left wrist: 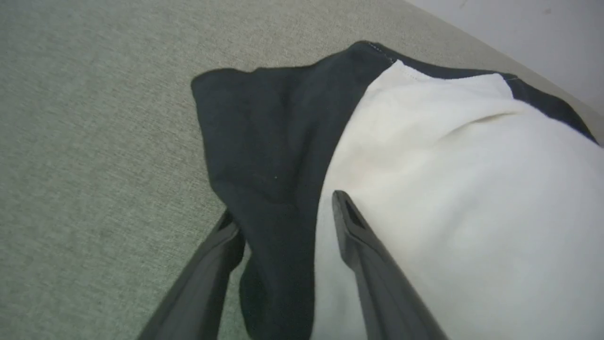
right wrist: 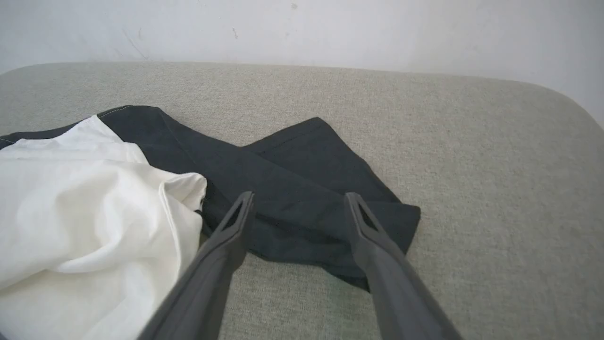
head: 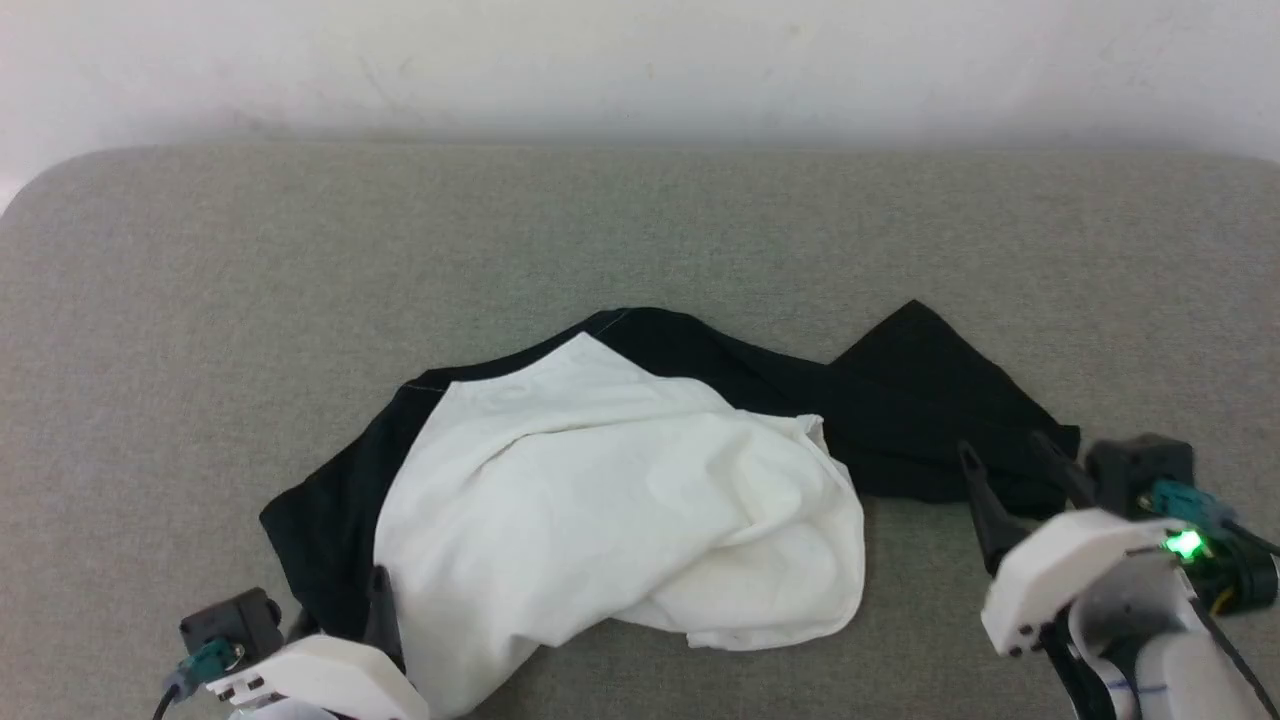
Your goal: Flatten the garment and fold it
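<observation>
The garment lies crumpled in the middle of the grey cloth surface, its white body bunched and a black sleeve spread out at each side. The collar, neck tape and chest graphic are hidden in the folds. My left gripper is at the garment's near left edge. In the left wrist view this gripper is open, its fingers standing either side of the black left sleeve. My right gripper is open over the near edge of the black right sleeve. In the right wrist view its fingers frame that sleeve.
The padded grey surface has rounded far corners and runs back to a white wall. Bare grey cloth surrounds the garment on all sides, with wide room behind it and to the far left and right.
</observation>
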Available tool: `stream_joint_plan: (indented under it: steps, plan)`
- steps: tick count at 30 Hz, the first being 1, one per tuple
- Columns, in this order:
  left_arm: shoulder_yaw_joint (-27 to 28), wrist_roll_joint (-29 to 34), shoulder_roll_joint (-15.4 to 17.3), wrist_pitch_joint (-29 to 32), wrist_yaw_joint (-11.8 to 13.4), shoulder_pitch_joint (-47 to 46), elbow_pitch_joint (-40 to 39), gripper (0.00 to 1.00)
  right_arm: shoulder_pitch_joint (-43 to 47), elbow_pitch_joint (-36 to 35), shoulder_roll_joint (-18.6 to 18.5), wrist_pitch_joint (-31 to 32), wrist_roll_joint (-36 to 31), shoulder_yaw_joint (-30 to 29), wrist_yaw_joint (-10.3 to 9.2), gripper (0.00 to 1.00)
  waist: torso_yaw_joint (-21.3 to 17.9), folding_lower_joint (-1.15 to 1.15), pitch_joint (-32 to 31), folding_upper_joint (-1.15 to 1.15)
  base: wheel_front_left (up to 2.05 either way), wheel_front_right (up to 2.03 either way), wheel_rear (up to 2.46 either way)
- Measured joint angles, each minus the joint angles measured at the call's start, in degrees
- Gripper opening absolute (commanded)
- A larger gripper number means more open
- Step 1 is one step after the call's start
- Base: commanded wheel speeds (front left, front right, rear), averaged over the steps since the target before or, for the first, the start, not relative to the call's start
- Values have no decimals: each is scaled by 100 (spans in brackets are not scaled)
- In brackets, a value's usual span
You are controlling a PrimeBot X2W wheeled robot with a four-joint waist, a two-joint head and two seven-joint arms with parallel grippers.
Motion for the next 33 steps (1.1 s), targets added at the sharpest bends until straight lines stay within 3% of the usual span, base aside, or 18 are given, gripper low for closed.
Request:
stream_joint_plan:
  steps: [4, 8, 14, 18, 19, 20, 21, 26, 33]
  plan:
    - [-32, 163, -88, -1091, -136, -182, 80, 100, -463, 152, -55, 13, -486, 231, 0, 100, 109, 1, 125, 0, 0, 0, 0]
    - [-102, 372, -180, -2060, -160, -518, 263, 100, -967, 736, -279, 281, -619, 361, 0, 100, 238, 1, 259, 0, 0, 0, 0]
    - [-132, 634, -272, -2383, -201, -812, 334, 100, -1506, 1706, -534, 1248, -599, 637, 1, 100, 451, 1, 424, 0, 0, 0, 0]
    - [-63, 833, -338, -2388, -256, -852, 105, 100, -1819, 1933, -641, 1819, -525, 789, 0, 100, 555, 1, 531, 0, 0, 0, 0]
    - [-42, 864, -345, -2388, -289, -852, 76, 100, -1880, 1971, -643, 1931, -470, 799, 0, 82, 575, 1, 553, 0, 0, 0, 0]
    - [-21, 890, -350, -2388, -294, -852, 52, 100, -1921, 1991, -660, 2024, -439, 815, 0, 25, 590, 1, 571, 0, 0, 0, 0]
    - [-1, 901, -358, -2388, -300, -851, 35, 100, -1951, 1997, -689, 2071, -433, 829, 1, 0, 601, 1, 585, 0, 0, 0, 0]
    - [83, 912, -388, -2388, -347, -833, 21, 100, -1902, 1942, -699, 2116, -336, 468, 11, 0, 577, 1, 544, 0, 0, 0, 0]
    - [155, 950, -400, -2388, -397, -762, 66, 100, -1011, 1268, -747, 2150, -542, -964, 8, 0, 366, 1, 381, 0, 0, 0, 0]
